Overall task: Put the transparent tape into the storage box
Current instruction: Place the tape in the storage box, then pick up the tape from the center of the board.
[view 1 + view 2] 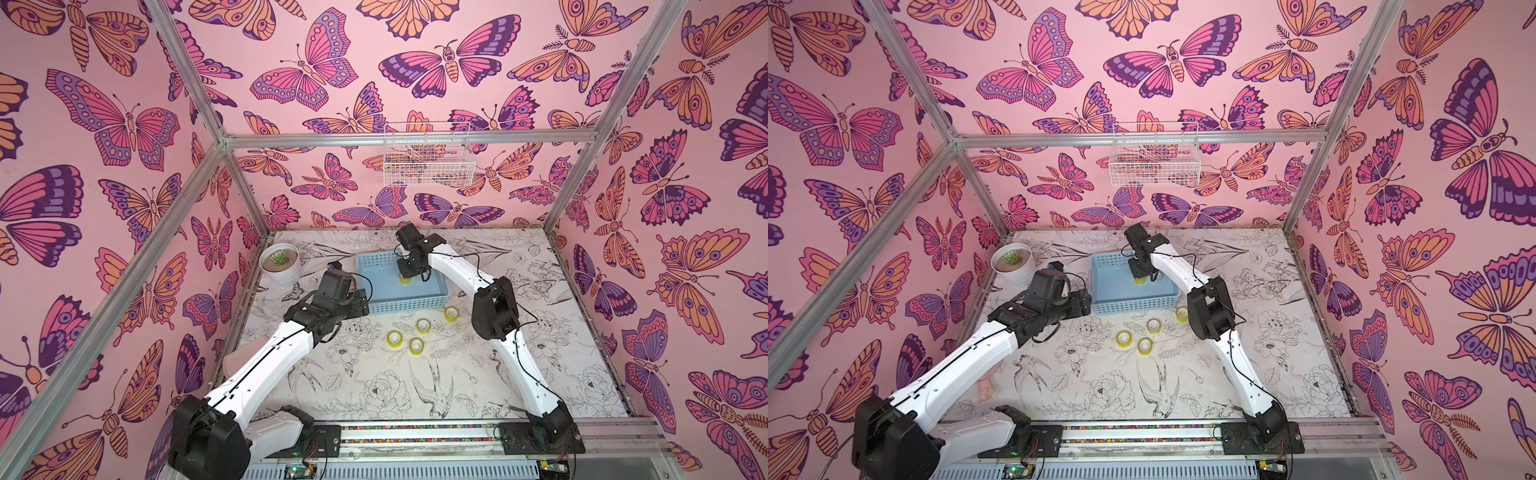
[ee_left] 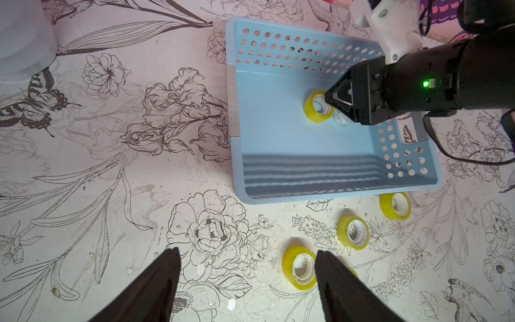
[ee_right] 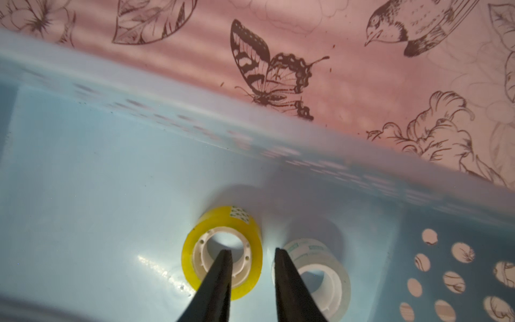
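Inside the light blue plastic basket [image 2: 278,139], the right tool [image 3: 252,251] sat slightly open, freeing a yellow tape ring [image 3: 220,220]; the left tool [image 2: 247,251] gaped empty.

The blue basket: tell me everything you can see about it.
The blue basket is light blue plastic, rectangular, with low perforated walls, a solid floor and no lid. It sits flat on the flower-printed table. A yellow tape roll and a colourless roll rest on its floor, side by side. The right gripper reaches into it over the yellow roll.

Stereo pr overhead; wrist cams near box [image 2: 306,172]
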